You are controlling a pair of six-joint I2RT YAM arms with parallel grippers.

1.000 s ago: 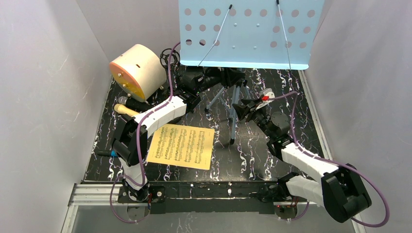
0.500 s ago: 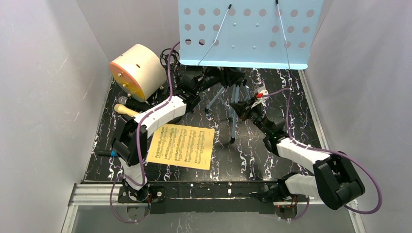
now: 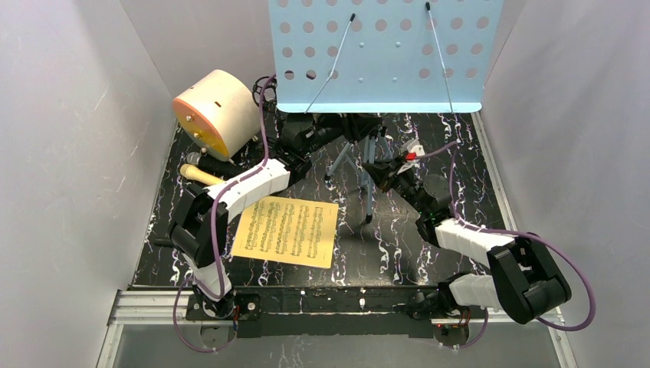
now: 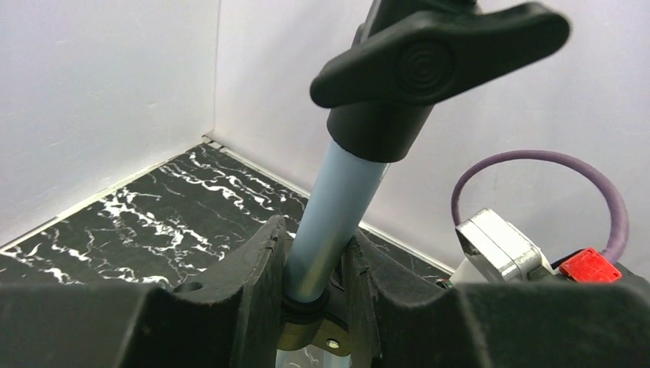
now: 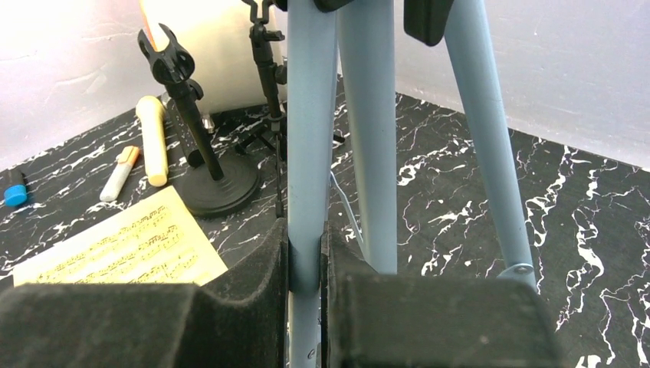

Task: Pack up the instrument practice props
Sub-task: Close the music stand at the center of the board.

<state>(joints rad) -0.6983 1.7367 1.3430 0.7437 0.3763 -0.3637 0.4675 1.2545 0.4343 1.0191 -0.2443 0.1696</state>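
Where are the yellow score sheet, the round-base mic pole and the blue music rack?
yellow score sheet (image 3: 285, 230), top view, middle of the printed page.
round-base mic pole (image 5: 193, 123), right wrist view, midway up its black shaft.
blue music rack (image 3: 387, 61), top view, middle of the perforated panel.

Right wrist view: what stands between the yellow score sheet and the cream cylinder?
The black round-base mic pole, with the black tripod pole behind it nearer the cream cylinder; the right wrist view shows both.
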